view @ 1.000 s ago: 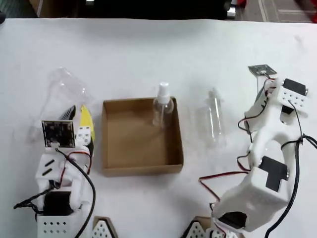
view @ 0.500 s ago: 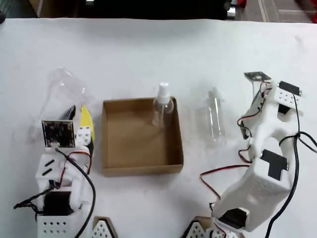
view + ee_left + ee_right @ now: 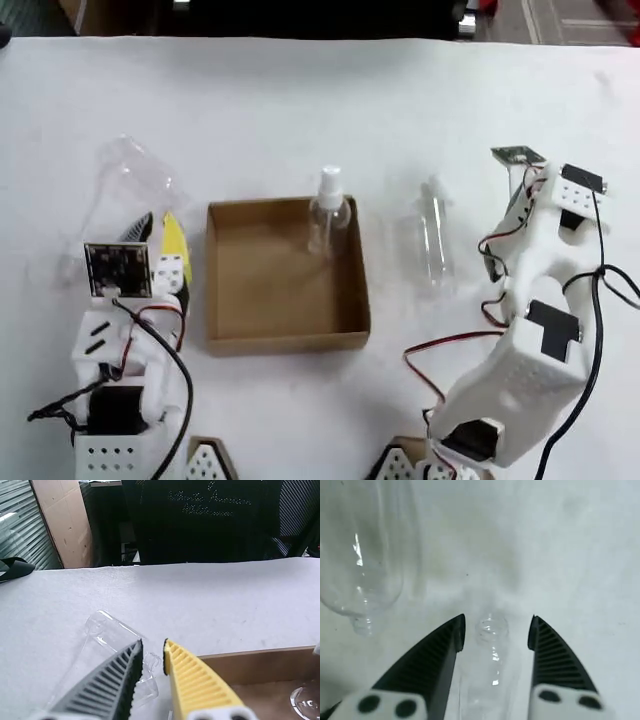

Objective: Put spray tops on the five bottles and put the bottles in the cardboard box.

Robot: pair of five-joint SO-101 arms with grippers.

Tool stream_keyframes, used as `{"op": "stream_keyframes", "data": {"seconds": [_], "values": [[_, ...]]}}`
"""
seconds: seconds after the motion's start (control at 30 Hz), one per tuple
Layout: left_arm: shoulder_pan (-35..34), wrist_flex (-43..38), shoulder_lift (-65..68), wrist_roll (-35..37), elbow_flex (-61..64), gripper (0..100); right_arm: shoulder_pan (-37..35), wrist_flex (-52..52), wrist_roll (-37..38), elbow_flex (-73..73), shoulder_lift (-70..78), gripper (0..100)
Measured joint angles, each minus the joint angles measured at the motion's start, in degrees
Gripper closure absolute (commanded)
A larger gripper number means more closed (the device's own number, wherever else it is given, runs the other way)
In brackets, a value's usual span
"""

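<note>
A cardboard box (image 3: 285, 330) lies open at the table's middle. One clear bottle with a white spray top (image 3: 328, 212) stands in its far right corner. A capless clear bottle (image 3: 432, 238) lies on the table right of the box. My right gripper (image 3: 495, 622) is open and points down, its jaws either side of the neck of another capless bottle (image 3: 492, 652) lying on the table; the bottle beside it (image 3: 362, 555) lies just off one finger. My left gripper (image 3: 152, 647) hovers left of the box, slightly open and holding nothing, with clear bottles (image 3: 107, 640) beyond its tips.
Several clear plastic bottles (image 3: 130, 175) lie in a loose pile at the far left. The right arm (image 3: 545, 240) stands over the table's right side. The box wall (image 3: 250, 657) runs close beside the left gripper's yellow finger. White table stretches bare behind the box.
The right arm has shifted a little nearer and leftward and tipped down over the bottle by it. The left arm, the box and the bottles have kept still.
</note>
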Motion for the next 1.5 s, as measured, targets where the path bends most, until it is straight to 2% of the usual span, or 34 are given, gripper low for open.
{"op": "stream_keyframes", "data": {"seconds": [0.13, 0.37, 0.77, 0.93, 1.17, 1.23, 1.33, 1.43, 1.5], "values": [[0.0, 0.0, 0.0, 0.0, 0.0, 93, 0.0, -1.58, 0.0, 1.41, 0.0, 83.0], [0.0, 0.0, 0.0, 0.0, 0.0, 93, 0.0, -2.2, 0.0, 1.58, 0.0, 96.7], [0.0, 0.0, 0.0, 0.0, 0.0, 93, -0.09, -2.9, 1.49, 1.76, 1.76, 97.2], [0.0, 0.0, 0.0, 0.0, 0.0, 93, -0.09, 3.87, 2.81, -0.53, -5.54, 97.2], [0.0, 0.0, 0.0, 0.0, 0.0, 93, -0.18, 7.21, 4.75, 0.09, -20.13, 96.5], [0.0, 0.0, 0.0, 0.0, 0.0, 93, -2.11, 9.32, 9.14, 2.02, -23.21, 93.5], [0.0, 0.0, 0.0, 0.0, 0.0, 93, -7.21, 12.22, 17.58, 7.3, -27.43, 82.3], [0.0, 0.0, 0.0, 0.0, 0.0, 93, -10.11, 10.55, 22.59, 14.68, -31.91, 70.3], [0.0, 0.0, 0.0, 0.0, 0.0, 93, -10.37, 7.21, 25.93, 20.13, -35.08, 68.0]]}}
